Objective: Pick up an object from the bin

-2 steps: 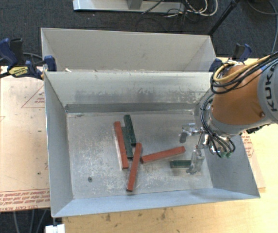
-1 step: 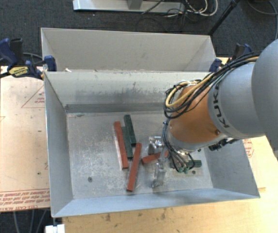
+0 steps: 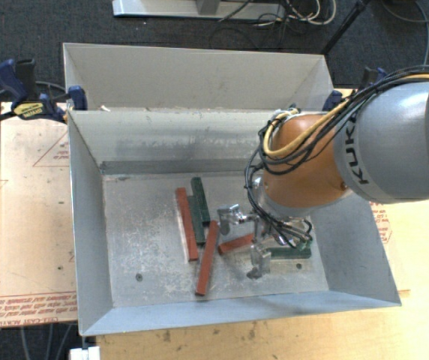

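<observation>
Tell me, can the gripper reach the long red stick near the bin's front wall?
Probably yes: the long red stick lies uncovered, close beside the gripper.

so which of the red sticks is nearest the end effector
The short red stick, lying right at the end effector. The two longer red sticks lie further to the view's left.

Arm [image 3: 394,141] reaches in from the right — gripper [image 3: 244,240] low, fingers [image 3: 232,216] apart.

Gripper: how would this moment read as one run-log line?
gripper open | astride short red bar | right of bin floor | long bars to left
</observation>
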`<state>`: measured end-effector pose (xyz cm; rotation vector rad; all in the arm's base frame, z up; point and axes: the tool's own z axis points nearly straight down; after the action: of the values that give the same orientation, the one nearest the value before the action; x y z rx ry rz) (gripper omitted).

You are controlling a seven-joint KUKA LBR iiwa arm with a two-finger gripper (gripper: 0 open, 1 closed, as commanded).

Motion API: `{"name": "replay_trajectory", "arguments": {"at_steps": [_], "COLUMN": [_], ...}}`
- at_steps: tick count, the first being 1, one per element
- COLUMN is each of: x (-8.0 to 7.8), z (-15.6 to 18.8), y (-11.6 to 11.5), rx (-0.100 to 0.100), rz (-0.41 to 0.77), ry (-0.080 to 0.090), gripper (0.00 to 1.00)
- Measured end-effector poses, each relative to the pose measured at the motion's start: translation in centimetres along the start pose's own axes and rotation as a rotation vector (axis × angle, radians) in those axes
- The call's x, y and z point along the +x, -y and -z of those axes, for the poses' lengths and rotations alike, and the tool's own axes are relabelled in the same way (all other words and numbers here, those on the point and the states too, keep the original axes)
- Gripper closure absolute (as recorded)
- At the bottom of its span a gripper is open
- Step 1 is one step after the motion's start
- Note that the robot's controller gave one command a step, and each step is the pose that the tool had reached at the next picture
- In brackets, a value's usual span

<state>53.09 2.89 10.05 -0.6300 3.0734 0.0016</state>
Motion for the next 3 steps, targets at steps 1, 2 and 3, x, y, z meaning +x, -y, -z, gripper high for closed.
{"name": "replay_trajectory", "arguments": {"at_steps": [1,2,3], "x": [-3.2,-3.6,-3.6], "z": [0.0,-3.2,-3.2], "y": [5.5,2.6,2.5], "rx": [0.003,-0.003,-0.001], "rz": [0.013,0.058,0.058], "ry": [0.002,-0.004,-0.002], "gripper": [0.00,0.00,0.00]}}
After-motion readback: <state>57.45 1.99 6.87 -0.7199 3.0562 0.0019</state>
